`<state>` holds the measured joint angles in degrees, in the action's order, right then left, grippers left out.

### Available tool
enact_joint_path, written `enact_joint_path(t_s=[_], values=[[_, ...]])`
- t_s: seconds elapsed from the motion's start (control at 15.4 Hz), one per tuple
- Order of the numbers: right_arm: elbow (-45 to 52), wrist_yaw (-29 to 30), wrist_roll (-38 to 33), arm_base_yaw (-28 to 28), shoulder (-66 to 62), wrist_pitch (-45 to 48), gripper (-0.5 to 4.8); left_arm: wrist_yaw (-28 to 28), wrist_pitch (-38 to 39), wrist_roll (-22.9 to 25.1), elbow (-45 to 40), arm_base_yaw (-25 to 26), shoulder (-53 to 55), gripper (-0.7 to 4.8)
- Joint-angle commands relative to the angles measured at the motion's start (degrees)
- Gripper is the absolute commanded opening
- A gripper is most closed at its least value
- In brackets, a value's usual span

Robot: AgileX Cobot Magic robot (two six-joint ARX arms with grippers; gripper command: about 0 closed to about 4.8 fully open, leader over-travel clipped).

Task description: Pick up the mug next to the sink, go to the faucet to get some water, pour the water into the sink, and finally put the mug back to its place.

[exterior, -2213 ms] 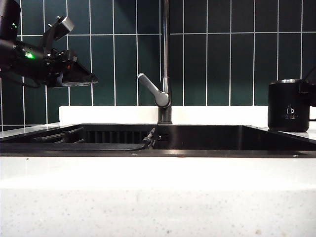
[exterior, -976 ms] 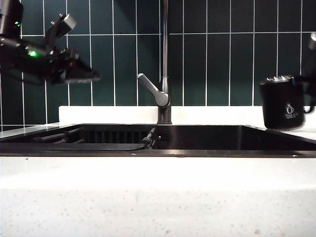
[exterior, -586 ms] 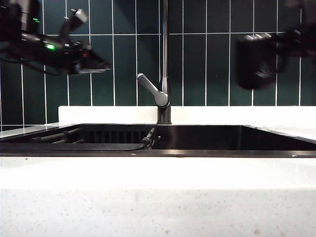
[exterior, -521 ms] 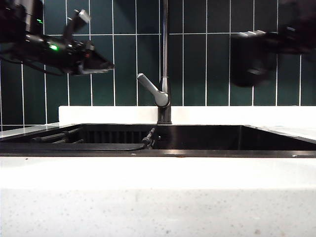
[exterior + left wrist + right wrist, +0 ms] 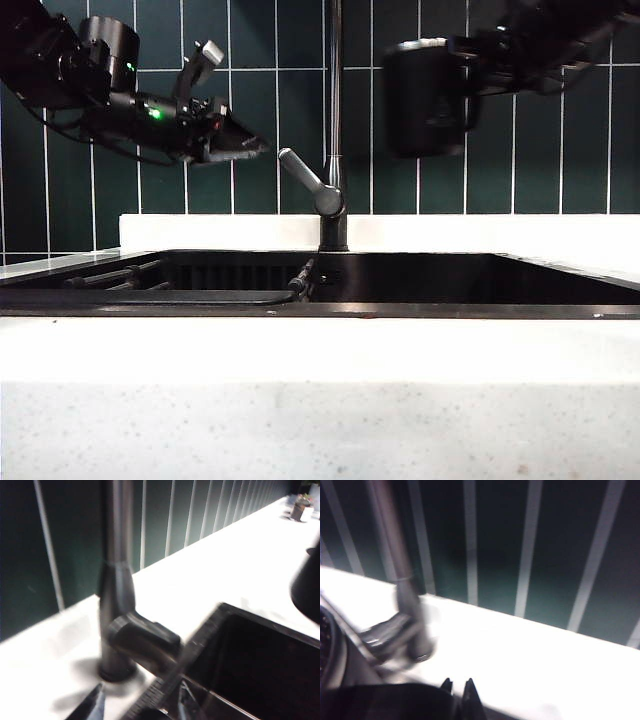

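In the exterior view, the right gripper (image 5: 478, 62) was clamped on the handle of the black mug (image 5: 427, 97), which hung high over the sink (image 5: 400, 300), just right of the faucet (image 5: 334, 120). The left gripper (image 5: 240, 148), jaws parted and empty, hovered just left of the lever. Two seconds earlier the mug stood on the right-hand counter and the left gripper hung farther left. Pickup looked done; filling, pouring and returning remained.

In the left wrist view, the faucet (image 5: 117, 595) and lever filled the near field, both fingertips (image 5: 92, 705) showing below.

In the right wrist view, the closed fingertips (image 5: 462, 692) sat right of and lower than the mug rim (image 5: 332, 655), faucet (image 5: 402, 600) beyond.
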<state>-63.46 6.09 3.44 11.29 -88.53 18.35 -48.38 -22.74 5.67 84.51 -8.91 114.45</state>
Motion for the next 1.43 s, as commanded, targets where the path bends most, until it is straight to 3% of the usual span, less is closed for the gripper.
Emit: enact_joint_path(t_s=[0.07,0.52,0.98,1.43], values=[[-4.0,-0.1,-3.5,2.2,-1.4,-4.2,-0.01,-0.3,-1.0,0.5,1.4,0.0,0.8,1.84],[-16.6,0.1,-8.0,7.0,-8.7,-11.4,-0.01,-0.5,-2.0,0.2,5.1,0.0,7.0,1.85],[-20.8,3.3,-11.6,8.7,-9.0,-13.3,-0.01,-0.3,-1.7,-1.6,15.0,-2.2,13.1,2.19],[-27.9,4.5,-12.3,10.1,-9.0,-20.3,-0.01,1.2,-2.7,-0.3,15.4,-2.6,13.4,2.18]])
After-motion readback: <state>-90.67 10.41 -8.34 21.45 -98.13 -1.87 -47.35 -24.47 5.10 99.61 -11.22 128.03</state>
